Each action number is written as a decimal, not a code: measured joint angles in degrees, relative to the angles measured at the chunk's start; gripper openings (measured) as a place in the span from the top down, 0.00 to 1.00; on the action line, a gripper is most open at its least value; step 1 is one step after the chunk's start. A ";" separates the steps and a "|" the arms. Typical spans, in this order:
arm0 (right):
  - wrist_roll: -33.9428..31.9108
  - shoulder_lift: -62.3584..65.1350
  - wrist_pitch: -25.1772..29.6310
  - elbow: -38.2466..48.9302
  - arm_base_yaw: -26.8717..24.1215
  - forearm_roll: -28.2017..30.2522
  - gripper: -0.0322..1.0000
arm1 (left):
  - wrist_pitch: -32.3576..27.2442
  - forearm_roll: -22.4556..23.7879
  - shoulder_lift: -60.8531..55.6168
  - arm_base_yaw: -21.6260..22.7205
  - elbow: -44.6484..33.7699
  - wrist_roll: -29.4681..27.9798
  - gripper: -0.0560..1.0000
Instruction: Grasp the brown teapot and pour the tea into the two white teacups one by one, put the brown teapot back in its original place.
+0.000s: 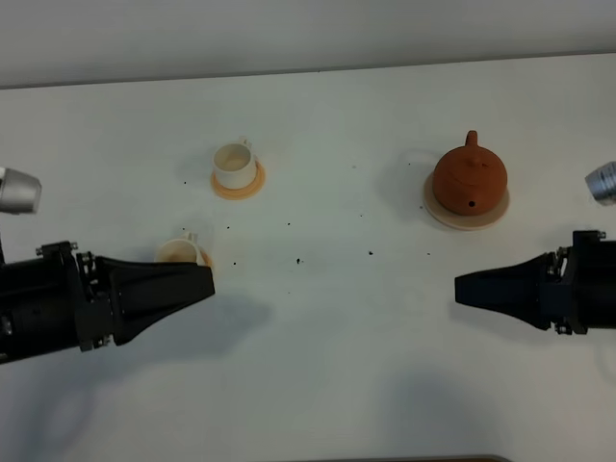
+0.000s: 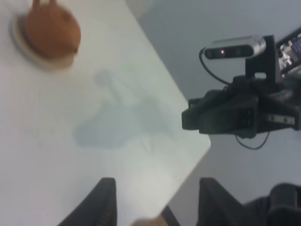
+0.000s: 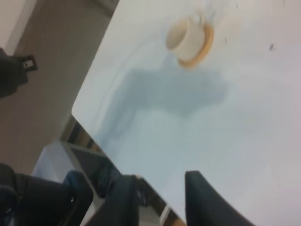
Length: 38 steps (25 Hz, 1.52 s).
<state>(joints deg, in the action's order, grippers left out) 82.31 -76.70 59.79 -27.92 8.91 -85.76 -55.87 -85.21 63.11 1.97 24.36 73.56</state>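
A white table [image 1: 318, 385] is seen filling nearly the whole of the high view, and it is bounded at the far side by a pale grey wall [image 1: 289, 34]. Small dark specks [image 1: 297, 260] are scattered over the middle of the tabletop, well apart from one another. Soft grey shadows [image 1: 241, 318] are cast on the near part of the surface. In the left wrist view a rounded table corner is shown against a grey-blue background [image 2: 188, 42]. In the right wrist view a brownish floor [image 3: 51, 66] is seen beyond the table edge. What lies under that edge cannot be made out.
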 joint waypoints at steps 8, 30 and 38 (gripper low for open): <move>-5.06 0.06 0.02 -6.33 0.00 3.05 0.74 | 5.70 7.46 0.00 0.00 4.51 -4.85 0.57; -10.98 0.87 -3.85 -9.97 0.00 9.53 0.74 | 11.96 12.48 0.00 0.00 7.83 -7.01 0.57; -13.79 5.77 -8.11 -9.97 0.00 11.97 0.74 | 10.52 28.04 0.00 0.00 15.89 -23.30 0.57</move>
<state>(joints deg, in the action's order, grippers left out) 68.52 -70.93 51.68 -37.89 8.91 -73.79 -45.34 -57.18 63.11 1.97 40.26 50.26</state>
